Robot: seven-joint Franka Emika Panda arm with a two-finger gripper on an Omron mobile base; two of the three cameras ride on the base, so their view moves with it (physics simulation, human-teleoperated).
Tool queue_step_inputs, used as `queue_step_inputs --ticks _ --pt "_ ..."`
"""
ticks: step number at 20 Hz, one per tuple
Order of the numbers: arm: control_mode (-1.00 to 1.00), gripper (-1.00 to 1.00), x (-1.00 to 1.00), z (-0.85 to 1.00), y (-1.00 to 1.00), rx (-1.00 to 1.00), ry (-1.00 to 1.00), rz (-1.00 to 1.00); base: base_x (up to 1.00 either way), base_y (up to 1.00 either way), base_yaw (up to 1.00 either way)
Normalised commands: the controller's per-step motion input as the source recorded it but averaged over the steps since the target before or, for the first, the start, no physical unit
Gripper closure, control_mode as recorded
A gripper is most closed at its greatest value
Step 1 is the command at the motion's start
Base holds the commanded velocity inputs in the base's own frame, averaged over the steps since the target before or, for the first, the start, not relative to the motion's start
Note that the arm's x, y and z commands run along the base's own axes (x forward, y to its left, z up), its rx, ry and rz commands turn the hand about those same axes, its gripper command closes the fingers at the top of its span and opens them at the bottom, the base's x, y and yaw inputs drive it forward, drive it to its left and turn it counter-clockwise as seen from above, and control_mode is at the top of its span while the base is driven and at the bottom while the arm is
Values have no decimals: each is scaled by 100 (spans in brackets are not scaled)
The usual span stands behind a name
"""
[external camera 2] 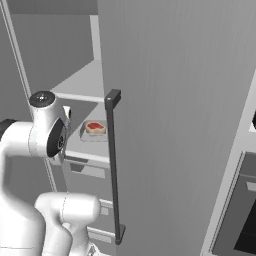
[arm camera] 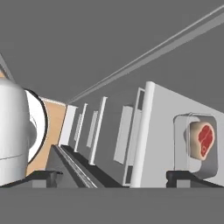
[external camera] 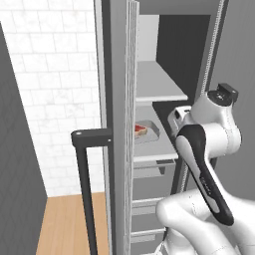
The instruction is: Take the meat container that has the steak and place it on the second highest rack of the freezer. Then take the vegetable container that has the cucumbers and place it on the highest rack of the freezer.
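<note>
Freezer (external camera: 149,30) stands open, grey interior, door (external camera: 117,124) swung out edge-on toward the left base camera, its dark vertical handle (external camera: 85,184) on the outer face; the right door's handle shows in the right base view (external camera 2: 114,165). White tiled wall (external camera: 55,89) to the left of the door, wood floor (external camera: 69,224) below it. Inside: an upper rack (external camera: 157,82), bare on the part that shows, and the next rack (external camera: 154,149) under it; drawer fronts (external camera: 147,206) sit further down. Meat container (external camera: 145,131) with the red steak (external camera: 140,130) sits flat on that lower rack, near its front edge, toward the door side in the left base view; the right base view shows it (external camera 2: 94,130) just behind the rack's front edge, the steak (external camera 2: 95,127) centred in the tray. Which rack this is counted from the very top I cannot tell, the freezer's top is cut off. Claw (arm camera: 116,177) is wide open, fingertips (arm camera: 181,177) far apart at the bottom of the hand view, nothing between them, touching nothing. The hand view is rolled sideways: the rack runs as a pale slab with the meat container (arm camera: 194,142) on it, above the right fingertip and clear of it, steak (arm camera: 204,139) visible. Arm elbow (external camera: 214,129) sits in front of the rack's right end.
</note>
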Motion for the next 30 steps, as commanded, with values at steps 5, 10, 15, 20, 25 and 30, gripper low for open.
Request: queue_step_inputs --ticks 5,10,15,20,25,30 --pt "-100 -100 -32 23 0 -9 0 4 0 0 0" --pt "-100 -100 -9 15 0 -1 0 0 0 0 0" --pt "-100 -100 -14 6 0 0 0 0 0 0 0" --pt "-100 -100 -32 2 0 0 0 0 0 0 0" --pt "-100 -100 -21 3 0 0 0 0 0 0 0" --pt "100 -100 -3 0 0 0 0 0 -60 -20 0"
